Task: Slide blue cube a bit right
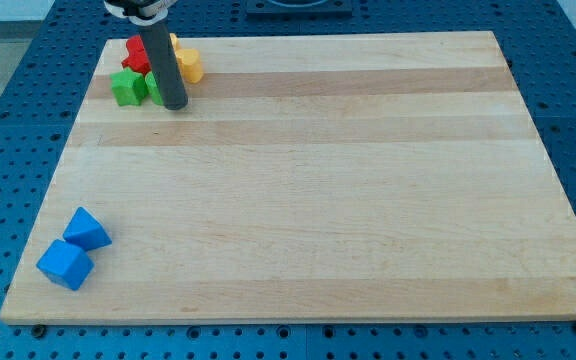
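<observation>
The blue cube (pixel 65 264) lies near the board's bottom-left corner. A second blue block (pixel 88 230), wedge-like in shape, touches it just above and to the right. My tip (pixel 174 104) is at the view's top left, far from the blue cube, standing against a cluster of small blocks. The rod hides part of that cluster.
The cluster at the top left holds a green star-like block (pixel 126 87), a red block (pixel 136 53) behind it, a yellow block (pixel 188 65) to the right and another green block (pixel 154 86) partly hidden by the rod. The wooden board (pixel 318 200) lies on a blue perforated table.
</observation>
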